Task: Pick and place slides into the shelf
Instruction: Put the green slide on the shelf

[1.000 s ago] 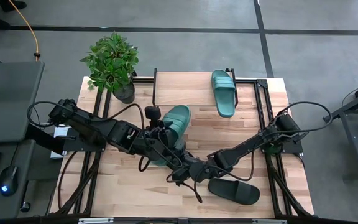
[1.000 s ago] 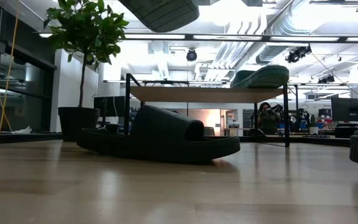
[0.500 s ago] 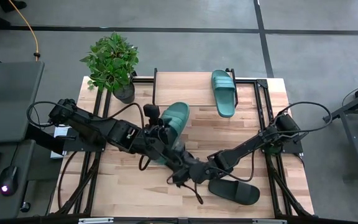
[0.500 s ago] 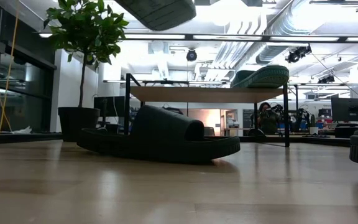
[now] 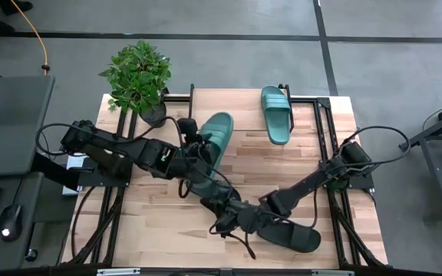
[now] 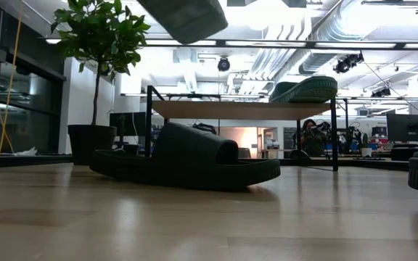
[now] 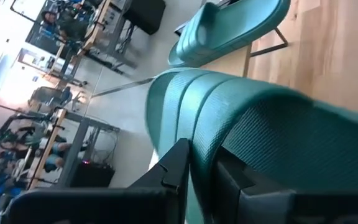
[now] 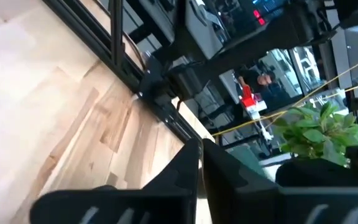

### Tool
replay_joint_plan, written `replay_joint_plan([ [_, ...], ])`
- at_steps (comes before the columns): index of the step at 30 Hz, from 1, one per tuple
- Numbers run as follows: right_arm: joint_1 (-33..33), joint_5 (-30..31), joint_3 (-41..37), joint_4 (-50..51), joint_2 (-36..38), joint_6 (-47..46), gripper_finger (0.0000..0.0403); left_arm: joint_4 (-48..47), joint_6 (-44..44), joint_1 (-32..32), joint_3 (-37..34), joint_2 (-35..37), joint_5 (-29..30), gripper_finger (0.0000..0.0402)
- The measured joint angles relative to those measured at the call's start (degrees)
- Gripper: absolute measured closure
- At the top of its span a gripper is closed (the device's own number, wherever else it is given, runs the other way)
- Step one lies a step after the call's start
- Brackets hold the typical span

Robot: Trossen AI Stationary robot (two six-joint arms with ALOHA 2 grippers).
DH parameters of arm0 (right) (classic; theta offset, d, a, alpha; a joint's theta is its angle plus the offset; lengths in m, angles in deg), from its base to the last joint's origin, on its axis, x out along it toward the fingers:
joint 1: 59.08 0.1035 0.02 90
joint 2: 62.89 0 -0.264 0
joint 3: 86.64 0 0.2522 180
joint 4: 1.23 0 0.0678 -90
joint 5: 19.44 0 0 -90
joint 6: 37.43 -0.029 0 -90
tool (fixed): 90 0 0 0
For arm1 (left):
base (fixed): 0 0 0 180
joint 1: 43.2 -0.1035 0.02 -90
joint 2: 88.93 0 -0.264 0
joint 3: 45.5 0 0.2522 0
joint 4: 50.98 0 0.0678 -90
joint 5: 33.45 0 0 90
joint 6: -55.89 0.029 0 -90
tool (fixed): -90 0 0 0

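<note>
My left gripper point(image 5: 198, 152) is shut on a teal-green slide point(image 5: 215, 138) and holds it high above the table's middle; the low view shows only its sole point(image 6: 183, 14). A second teal slide point(image 5: 276, 113) lies sole down on the shelf point(image 5: 236, 100) at the far edge. A black slide point(image 5: 290, 236) lies flat on the table near the front right. In the low view a black slide point(image 6: 187, 156) rests on its sole in front of the shelf point(image 6: 245, 109). My right gripper point(image 5: 222, 222) hovers shut near the front, left of the black slide, with nothing between its fingers point(image 8: 191, 163). My left gripper pinches the teal slide between its two fingers at the edge of the ribbed strap point(image 7: 204, 140). The fingers come at it from the table's left side. The slide is lifted clear of the table and tilted, its length running toward the shelf.
A potted plant point(image 5: 138, 77) stands at the table's far left corner, beside the shelf's left legs. Black frame rails point(image 5: 328, 146) run along the table's left and right sides. Bare wood lies in front of the shelf at the right.
My left gripper has carried the teal slide a little toward the far edge and the shelf, and the slide has tipped somewhat. My right gripper has shut with nothing in it.
</note>
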Motion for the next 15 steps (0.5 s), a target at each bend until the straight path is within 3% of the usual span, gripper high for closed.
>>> replay_joint_plan([
  [5,-0.1,0.06,0.0,-0.04,0.0,0.25,0.0349,-1.47,-0.57,0.33,0.0,-0.02,-1.77,0.0365],
  [15,0.23,0.7,-0.02,-0.06,0.02,3.16,0.0194,-3.79,-3.43,0.31,0.0,-0.04,-4.98,0.0365],
])
